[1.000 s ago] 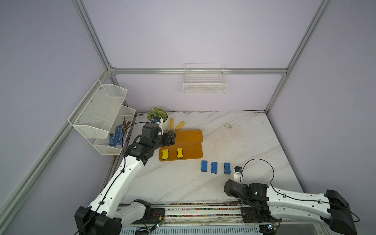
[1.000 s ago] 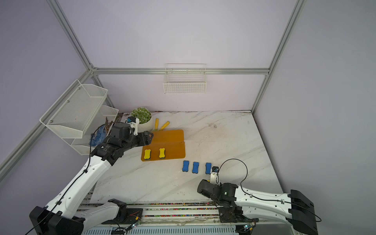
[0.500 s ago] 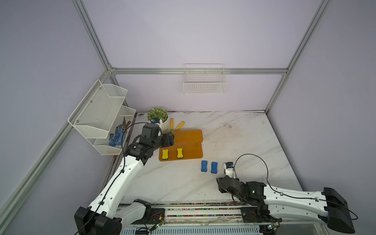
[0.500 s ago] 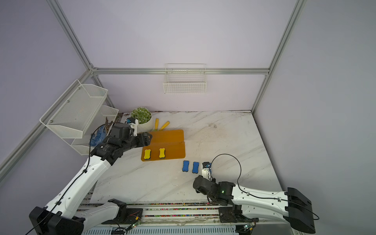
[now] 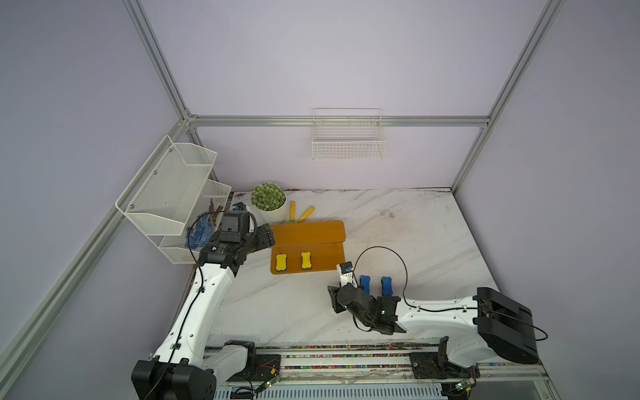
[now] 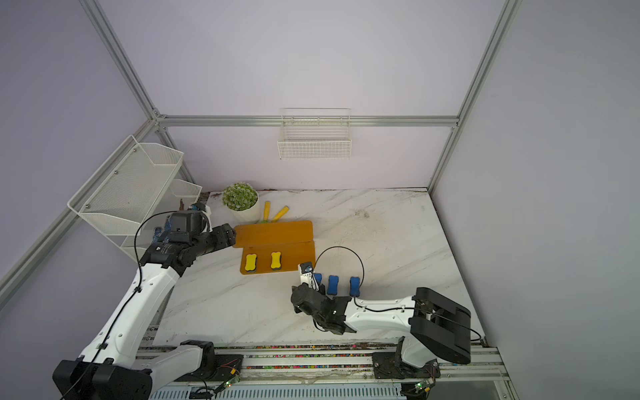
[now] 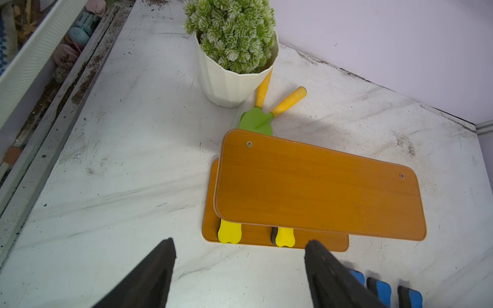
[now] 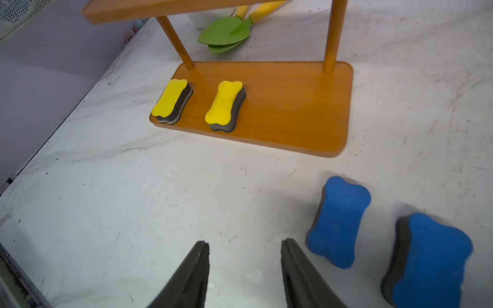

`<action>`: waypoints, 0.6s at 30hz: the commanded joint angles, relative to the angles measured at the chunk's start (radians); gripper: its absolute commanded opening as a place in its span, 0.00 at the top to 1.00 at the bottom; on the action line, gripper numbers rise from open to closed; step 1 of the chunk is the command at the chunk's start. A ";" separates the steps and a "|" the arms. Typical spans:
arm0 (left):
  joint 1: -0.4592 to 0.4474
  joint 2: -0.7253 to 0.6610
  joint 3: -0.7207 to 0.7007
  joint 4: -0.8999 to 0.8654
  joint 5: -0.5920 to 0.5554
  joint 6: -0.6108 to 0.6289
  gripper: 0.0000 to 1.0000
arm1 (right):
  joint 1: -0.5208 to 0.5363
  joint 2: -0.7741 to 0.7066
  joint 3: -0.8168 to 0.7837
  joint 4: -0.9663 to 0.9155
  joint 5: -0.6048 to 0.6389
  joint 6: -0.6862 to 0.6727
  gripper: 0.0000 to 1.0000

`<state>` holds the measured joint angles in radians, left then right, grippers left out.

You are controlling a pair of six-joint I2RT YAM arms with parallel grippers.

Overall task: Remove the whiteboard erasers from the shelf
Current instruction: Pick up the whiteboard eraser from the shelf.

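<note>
- Orange-brown shelf [image 5: 308, 232], in both top views, carried two yellow erasers [image 5: 281, 262] near the left gripper [image 5: 268, 239]; blue erasers [image 5: 386, 285] lay on the desk [image 5: 415, 225] by the right gripper [image 5: 333, 299].
- Left wrist: gripper gaped, empty.
- Right wrist: gripper parted, empty.

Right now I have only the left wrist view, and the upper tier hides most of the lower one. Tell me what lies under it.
Observer: In the right wrist view the shelf holds, on its lower tier, just two yellow erasers, side by side toward one end. The rest of that tier is bare.
Operator: Report the right gripper.
Observer: The right gripper is over the table, next to a blue eraser, jaws apart, nothing between them.
</note>
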<state>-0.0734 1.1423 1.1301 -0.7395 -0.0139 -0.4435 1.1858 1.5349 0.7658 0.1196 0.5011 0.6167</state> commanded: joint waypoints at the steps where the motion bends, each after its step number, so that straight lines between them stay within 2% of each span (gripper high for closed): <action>1: 0.014 0.008 -0.005 0.040 0.031 -0.040 0.20 | 0.000 0.107 0.091 0.117 0.026 -0.078 0.51; 10: 0.014 -0.018 -0.084 0.052 0.044 -0.054 0.20 | -0.050 0.342 0.268 0.184 0.013 -0.107 0.49; 18: 0.014 -0.046 -0.109 0.060 0.022 -0.026 0.19 | -0.054 0.496 0.385 0.212 0.112 -0.118 0.48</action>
<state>-0.0654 1.1236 1.0134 -0.7124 0.0147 -0.4854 1.1339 2.0048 1.1099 0.2886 0.5537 0.5179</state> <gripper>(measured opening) 0.808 0.517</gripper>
